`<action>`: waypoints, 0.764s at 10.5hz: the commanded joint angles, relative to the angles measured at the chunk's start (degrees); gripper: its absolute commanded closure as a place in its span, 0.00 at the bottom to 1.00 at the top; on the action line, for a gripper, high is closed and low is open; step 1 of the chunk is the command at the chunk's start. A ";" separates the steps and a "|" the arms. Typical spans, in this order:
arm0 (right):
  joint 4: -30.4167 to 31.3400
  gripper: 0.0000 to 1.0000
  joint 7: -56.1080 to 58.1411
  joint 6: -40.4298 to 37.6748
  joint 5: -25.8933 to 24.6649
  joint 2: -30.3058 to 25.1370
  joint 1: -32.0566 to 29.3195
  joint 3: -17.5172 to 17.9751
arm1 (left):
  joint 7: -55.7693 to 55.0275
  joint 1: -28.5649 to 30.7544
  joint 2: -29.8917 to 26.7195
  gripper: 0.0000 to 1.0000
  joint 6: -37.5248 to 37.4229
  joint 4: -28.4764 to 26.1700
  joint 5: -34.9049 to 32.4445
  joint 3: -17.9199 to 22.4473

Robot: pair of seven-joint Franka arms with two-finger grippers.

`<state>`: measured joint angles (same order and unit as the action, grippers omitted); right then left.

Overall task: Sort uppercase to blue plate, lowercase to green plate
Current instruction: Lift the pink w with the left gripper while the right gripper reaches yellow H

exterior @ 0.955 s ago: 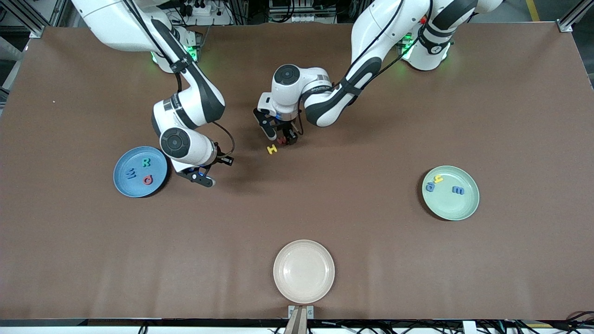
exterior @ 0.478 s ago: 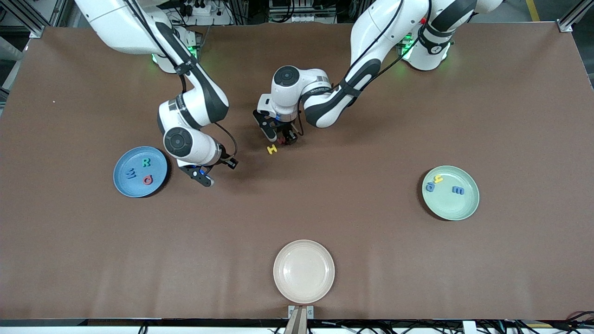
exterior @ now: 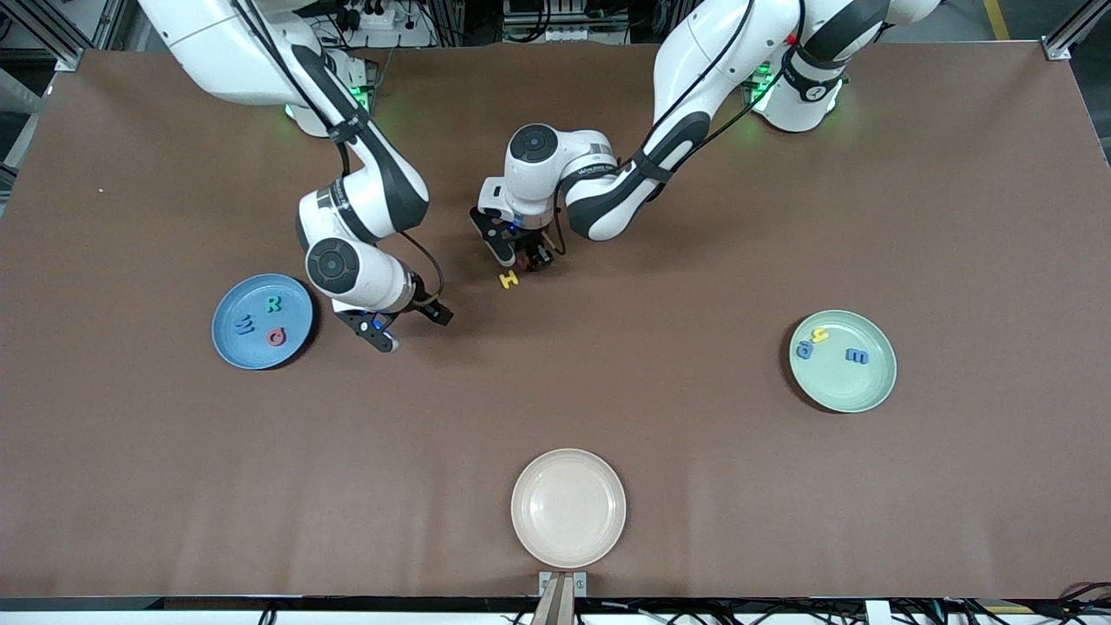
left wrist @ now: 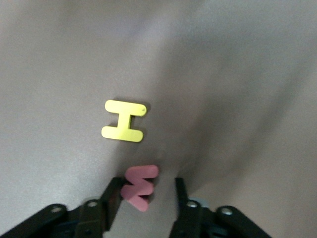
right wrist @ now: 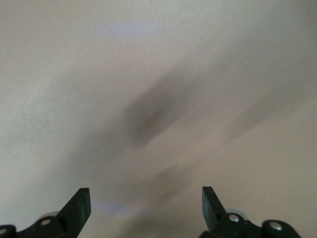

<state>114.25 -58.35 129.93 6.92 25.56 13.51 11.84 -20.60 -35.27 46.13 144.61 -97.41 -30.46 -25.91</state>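
Near the table's middle lies a yellow H (exterior: 509, 279) (left wrist: 124, 127). Beside it, farther from the front camera, is a red w (exterior: 523, 261) (left wrist: 140, 186). My left gripper (exterior: 521, 258) (left wrist: 147, 184) is down around the w, still open: one finger touches it and a gap shows at the other. My right gripper (exterior: 406, 325) (right wrist: 144, 195) hangs wide open over bare table beside the blue plate (exterior: 227, 351), holding nothing. The blue plate carries a blue W (exterior: 246, 325), green R (exterior: 273, 304) and red Q (exterior: 276, 336). The green plate (exterior: 868, 391) holds a blue g (exterior: 805, 350), yellow f (exterior: 819, 334) and blue m (exterior: 856, 356).
A cream-white plate (exterior: 568, 508) sits at the table's edge nearest the front camera, with nothing on it. The brown tabletop stretches wide between the three plates.
The left gripper's jaws have narrowed around the red w. The right gripper has spread wide open and shifted slightly away from the blue plate toward the middle.
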 commanded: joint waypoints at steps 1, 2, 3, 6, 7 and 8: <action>-1.05 0.00 0.52 -0.20 0.99 -0.16 -0.42 0.29 | -3.30 -0.24 0.98 0.96 0.41 0.99 -2.93 -0.19; -2.10 0.00 0.43 -0.73 1.34 0.02 -0.50 0.29 | -4.09 0.28 0.55 1.00 0.41 0.91 -4.41 -0.11; -2.98 0.00 -0.01 -1.25 3.17 0.10 -1.03 0.29 | -6.45 0.90 -0.85 1.00 -0.28 0.47 -4.86 -0.19; -2.90 0.00 -0.62 -0.73 3.01 0.54 -0.16 0.73 | -10.34 5.97 -9.27 1.00 -5.54 -2.59 -4.00 -1.24; -2.98 0.00 -1.15 -0.65 3.27 0.81 -0.07 0.73 | -10.25 9.05 -13.13 1.00 -7.56 -4.61 -3.73 -2.03; -2.99 0.00 -2.98 0.05 3.36 1.77 0.02 0.81 | -9.99 12.91 -17.08 1.00 -9.06 -7.33 -1.55 -2.30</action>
<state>112.07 -59.29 129.64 9.07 25.96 13.59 12.23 -29.29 -27.95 37.22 137.45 -97.80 -33.28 -26.84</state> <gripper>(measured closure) 0.000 0.718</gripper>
